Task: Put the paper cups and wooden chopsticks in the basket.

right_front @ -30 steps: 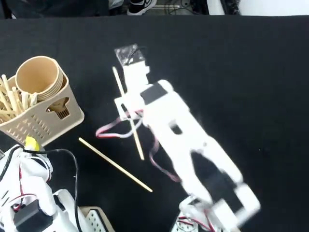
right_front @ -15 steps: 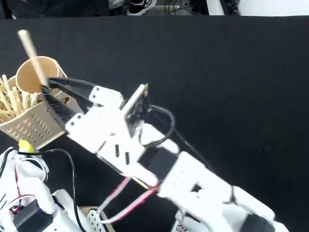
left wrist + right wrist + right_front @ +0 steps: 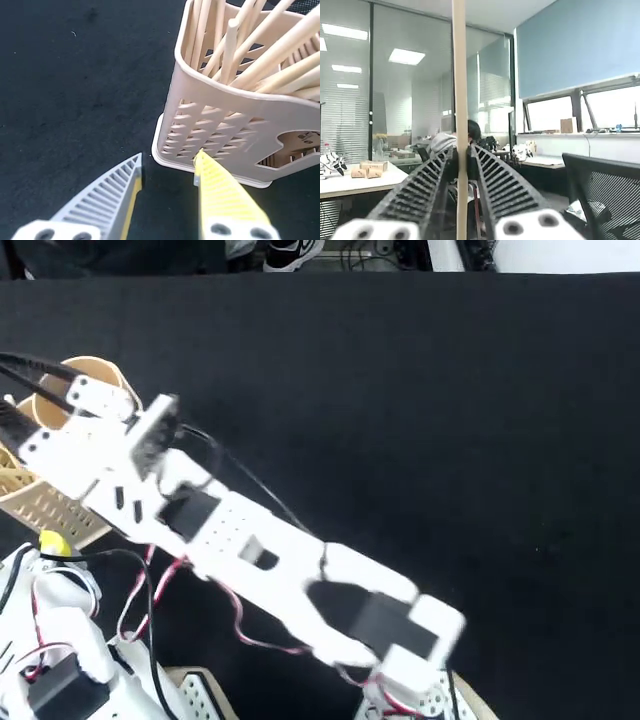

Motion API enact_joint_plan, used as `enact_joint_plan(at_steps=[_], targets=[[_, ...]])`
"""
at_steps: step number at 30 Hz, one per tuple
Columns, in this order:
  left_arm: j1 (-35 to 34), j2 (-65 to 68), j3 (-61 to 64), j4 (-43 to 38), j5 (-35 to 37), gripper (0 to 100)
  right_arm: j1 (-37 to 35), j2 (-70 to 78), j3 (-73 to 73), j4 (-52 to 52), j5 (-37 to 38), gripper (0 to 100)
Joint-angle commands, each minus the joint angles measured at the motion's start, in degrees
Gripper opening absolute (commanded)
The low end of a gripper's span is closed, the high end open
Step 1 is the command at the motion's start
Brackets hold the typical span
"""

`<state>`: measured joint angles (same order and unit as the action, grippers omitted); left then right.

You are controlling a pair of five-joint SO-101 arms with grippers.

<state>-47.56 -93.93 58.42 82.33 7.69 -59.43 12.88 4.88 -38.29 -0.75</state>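
No writing, label, number or sign can be read on the basket (image 3: pixel 215 135), any chopstick (image 3: pixel 228 50) or the table (image 3: pixel 450 390).

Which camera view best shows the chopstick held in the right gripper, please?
The right wrist view: the chopstick sits clamped in the right gripper, its length plain to see. The high view gives that arm over the basket, the stick hard to tell. The left wrist view faces the basket's side and the sticks inside.

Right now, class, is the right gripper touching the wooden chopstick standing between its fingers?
Touching. The right wrist view shows the right gripper closed on the wooden chopstick, with no gap on either side.
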Motion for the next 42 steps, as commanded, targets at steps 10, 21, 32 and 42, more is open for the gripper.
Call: enact_joint_plan(at_steps=[10, 21, 32, 42], targets=[[-0.4, -0.35, -0.22, 0.18, -0.62, 17, 0.53, 3.65, 1.36, -0.88, 1.41, 1.4], [-0.4, -0.35, -0.22, 0.18, -0.53, 18, 1.41, 2.95, -5.93, 24.53, -0.35, 21.5], [-0.4, -0.35, -0.92, 0.0, -0.88, 18, 1.58, -22.99, -7.78, 52.66, -5.98, 12.4], [19.82, 2.2, -17.27, 12.04, -19.87, 17, 18.9, -47.69, -7.69, 87.65, -9.58, 5.4]])
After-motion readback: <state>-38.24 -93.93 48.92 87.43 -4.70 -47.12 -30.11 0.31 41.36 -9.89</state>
